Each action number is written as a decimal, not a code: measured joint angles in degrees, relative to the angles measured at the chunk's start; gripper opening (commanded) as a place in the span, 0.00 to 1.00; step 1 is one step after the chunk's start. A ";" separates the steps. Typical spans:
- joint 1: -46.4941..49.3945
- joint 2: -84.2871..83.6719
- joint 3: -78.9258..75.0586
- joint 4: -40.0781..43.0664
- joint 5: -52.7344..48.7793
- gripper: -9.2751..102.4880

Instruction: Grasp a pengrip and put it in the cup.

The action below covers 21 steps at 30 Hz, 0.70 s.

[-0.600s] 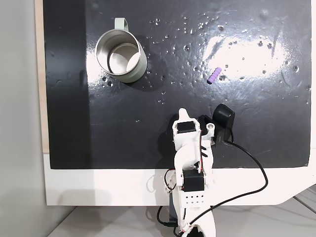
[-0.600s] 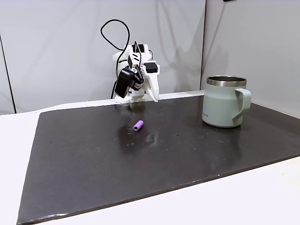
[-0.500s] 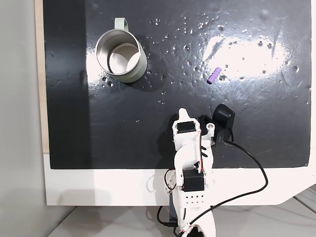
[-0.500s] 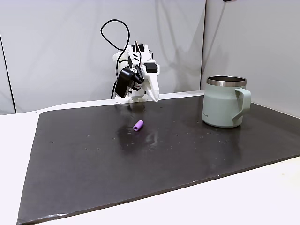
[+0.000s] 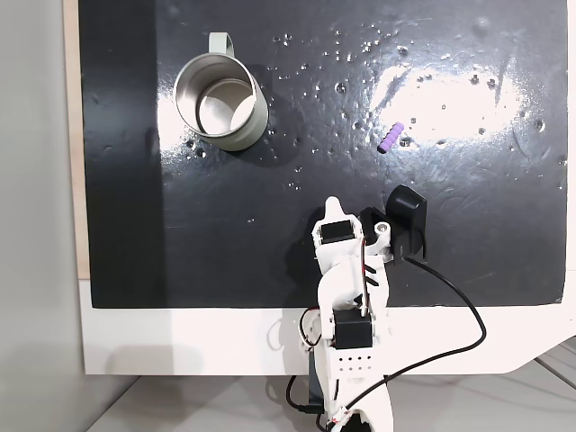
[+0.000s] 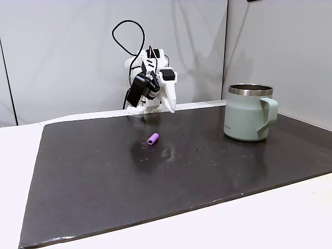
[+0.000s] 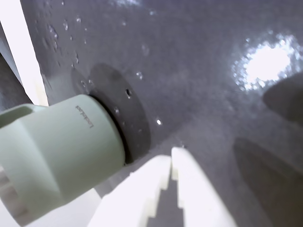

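Note:
The pale grey-green metal cup (image 5: 220,101) stands upright at the upper left of the black mat in a fixed view, handle pointing away from the arm. It is at the right in another fixed view, cup (image 6: 247,117), and fills the left of the wrist view, cup (image 7: 52,151). The tiny light-purple pengrip (image 5: 389,137) lies on the mat, right of centre and well apart from the cup; from the side the pengrip (image 6: 153,139) rests in front of the arm. My gripper (image 5: 331,207) is folded back near the mat's near edge, fingers (image 7: 189,189) together with nothing between them.
A black mat (image 5: 270,261) covers most of the white table (image 5: 180,342). The arm's black cable (image 5: 454,301) loops over the mat's near right edge. A black camera (image 5: 407,216) sits beside the gripper. Grey walls (image 6: 62,52) stand behind the arm.
The wrist with its black camera has shifted slightly up and to the left in the overhead-looking fixed view, and the cable loop has risen a little. Cup and pengrip have not moved.

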 measured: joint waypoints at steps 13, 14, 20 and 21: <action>4.04 -10.81 -18.02 10.72 -21.18 0.08; 5.01 -13.89 -19.86 10.63 -22.41 0.08; 12.13 -35.07 -28.30 5.19 -32.96 0.08; 13.18 -38.50 -29.44 3.87 -34.98 0.08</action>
